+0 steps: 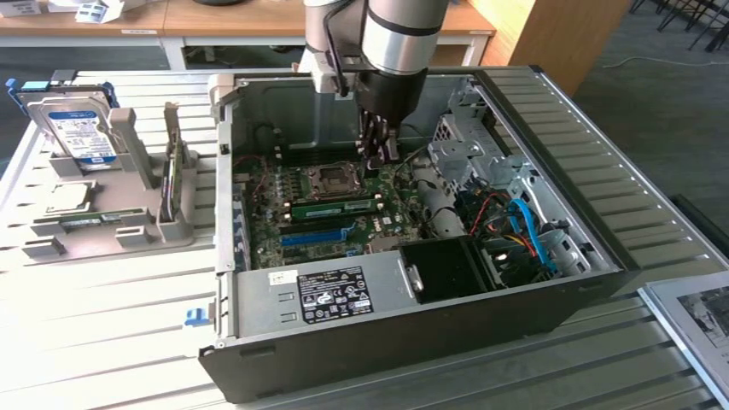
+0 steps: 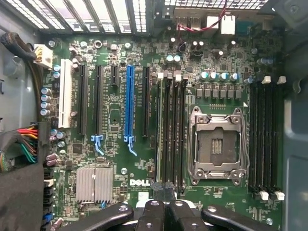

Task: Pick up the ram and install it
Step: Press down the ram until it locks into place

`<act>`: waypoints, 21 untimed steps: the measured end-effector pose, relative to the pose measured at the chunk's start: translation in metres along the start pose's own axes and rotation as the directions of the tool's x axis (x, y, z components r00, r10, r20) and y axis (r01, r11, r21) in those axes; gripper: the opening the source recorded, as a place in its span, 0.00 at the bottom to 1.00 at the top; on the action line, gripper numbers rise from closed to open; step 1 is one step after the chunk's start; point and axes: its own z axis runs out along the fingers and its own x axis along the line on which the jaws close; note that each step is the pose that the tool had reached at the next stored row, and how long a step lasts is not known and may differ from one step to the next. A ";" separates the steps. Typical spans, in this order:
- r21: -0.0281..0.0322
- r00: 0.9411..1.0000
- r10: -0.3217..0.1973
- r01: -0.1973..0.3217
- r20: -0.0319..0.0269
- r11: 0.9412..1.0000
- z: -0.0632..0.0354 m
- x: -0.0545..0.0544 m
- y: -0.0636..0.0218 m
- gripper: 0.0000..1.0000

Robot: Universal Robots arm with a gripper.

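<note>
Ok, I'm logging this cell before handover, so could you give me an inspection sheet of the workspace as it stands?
Surface: pale slatted metal table carrying an open black computer case.
Job's things: thin green ram stick stands in a motherboard slot beside the silver processor socket; whether it is latched cannot be judged.
Clutter: grey holder rack with a blue-labelled silver hard drive.
Gripper: black gripper shut, holding nothing visible, low over the slot ends.
Cables: red and blue cables inside the case; coloured wire bundle.
Surroundings: wooden desks behind; printed sheet at the exterior view's right.
</note>
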 end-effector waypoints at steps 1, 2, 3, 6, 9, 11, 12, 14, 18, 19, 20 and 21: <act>0.000 1.000 0.000 0.000 0.000 1.000 0.0013 0.000 -0.0001 0.10; 0.000 1.000 0.000 0.000 0.000 1.000 0.0025 0.000 -0.0001 0.10; 0.000 1.000 0.000 0.000 0.000 1.000 0.0037 0.000 -0.0001 0.10; 0.000 1.000 0.000 0.000 0.000 1.000 0.0076 0.000 -0.0002 0.10; 0.000 1.000 0.000 0.000 0.000 1.000 0.0112 0.000 -0.0003 0.10; 0.001 1.000 0.000 0.000 0.000 1.000 0.0139 0.000 -0.0004 0.10; 0.001 1.000 0.000 0.000 0.000 1.000 0.0151 0.000 -0.0005 0.10; 0.001 1.000 0.000 0.000 0.000 1.000 0.0177 0.000 -0.0006 0.10; 0.001 1.000 0.000 0.000 0.000 1.000 0.0226 0.000 -0.0007 0.10; 0.001 1.000 0.000 0.000 0.000 1.000 0.0239 0.000 -0.0008 0.10; 0.001 1.000 0.000 0.000 0.000 1.000 0.0251 0.000 -0.0008 0.10; 0.001 1.000 0.000 0.000 0.000 1.000 0.0264 0.000 -0.0009 0.10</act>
